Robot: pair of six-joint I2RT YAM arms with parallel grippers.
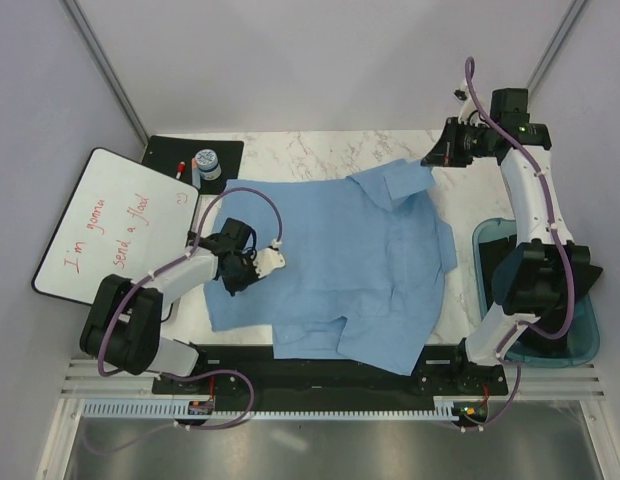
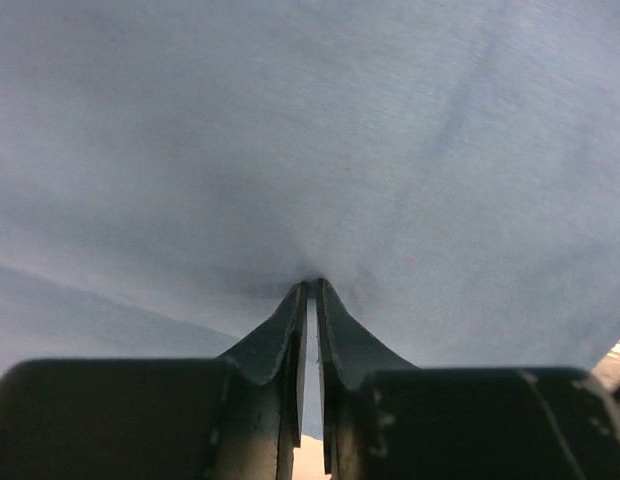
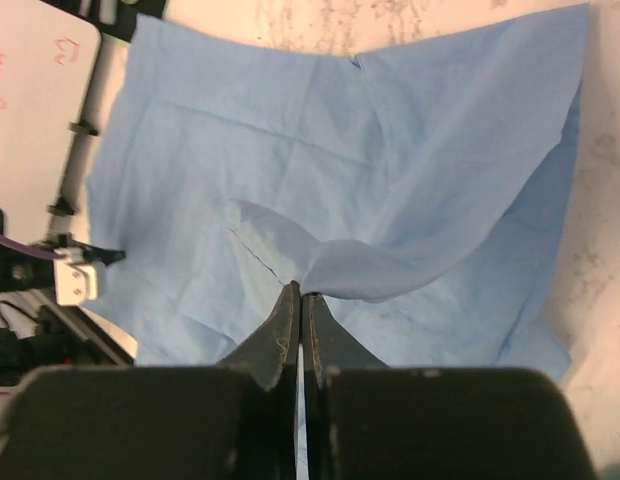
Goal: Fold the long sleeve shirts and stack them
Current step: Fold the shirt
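Note:
One light-blue long sleeve shirt (image 1: 340, 260) lies spread across the marble table, its collar toward the far right. My left gripper (image 1: 232, 280) is down on the shirt's left part. In the left wrist view its jaws (image 2: 312, 285) stand almost together, and the cloth (image 2: 290, 130) puckers at their tips. My right gripper (image 1: 437, 158) is at the shirt's far right corner. In the right wrist view it (image 3: 301, 290) is shut on a raised fold of the shirt (image 3: 320, 150), which trails off to the right.
A whiteboard (image 1: 115, 225) with red writing lies at the left. Behind it a black mat (image 1: 160, 150) carries a small jar (image 1: 206, 163) and a marker (image 1: 180, 168). A teal bin (image 1: 580, 330) stands at the right edge behind the right arm.

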